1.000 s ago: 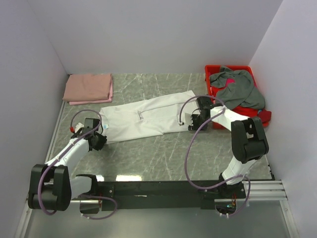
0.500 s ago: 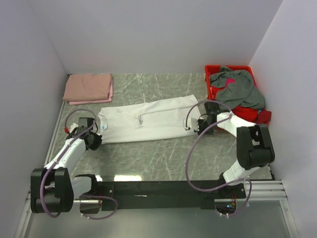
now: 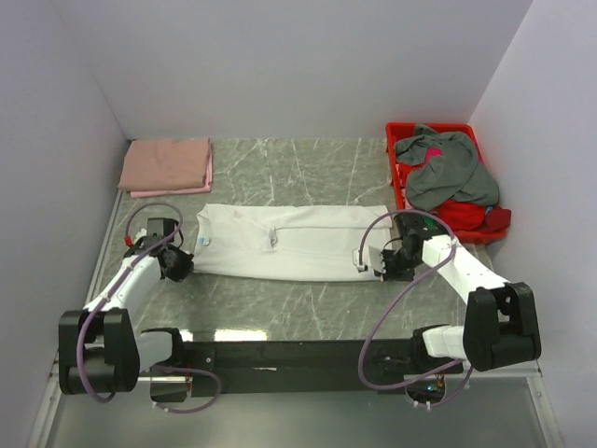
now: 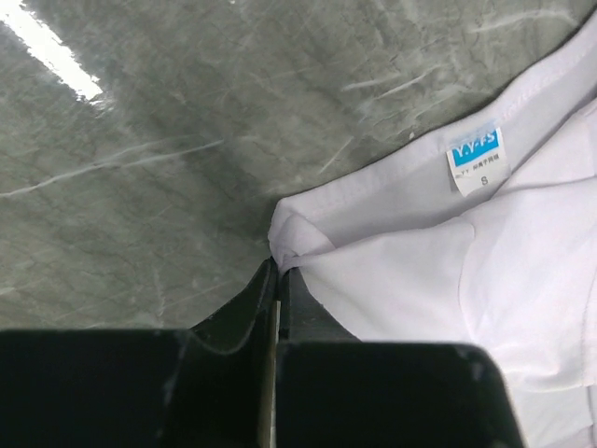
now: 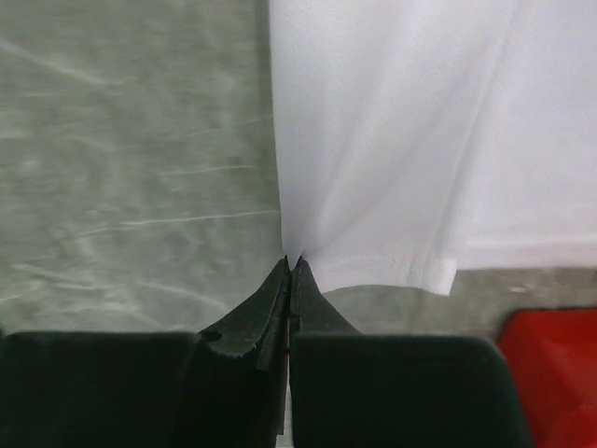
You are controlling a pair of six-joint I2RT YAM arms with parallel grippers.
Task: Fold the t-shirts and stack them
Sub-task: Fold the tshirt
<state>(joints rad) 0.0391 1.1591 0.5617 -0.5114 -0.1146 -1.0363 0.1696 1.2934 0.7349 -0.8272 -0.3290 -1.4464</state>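
White t-shirt (image 3: 289, 241) lies folded into a long band across the middle of the grey stone table (image 3: 298, 303), with its neck label (image 4: 476, 159) at the left end. The left gripper (image 4: 278, 273) is pinched closed on the collar-end corner, and the right gripper (image 5: 291, 266) is closed on the hem corner opposite. A folded salmon-pink t-shirt (image 3: 168, 165) sits far left, and a grey shirt (image 3: 457, 173) fills the red bin (image 3: 395, 159) far right.

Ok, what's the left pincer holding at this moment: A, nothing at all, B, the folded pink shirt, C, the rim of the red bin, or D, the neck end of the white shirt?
D: the left pincer is shut on a fold of the white shirt, close to its blue neck label.
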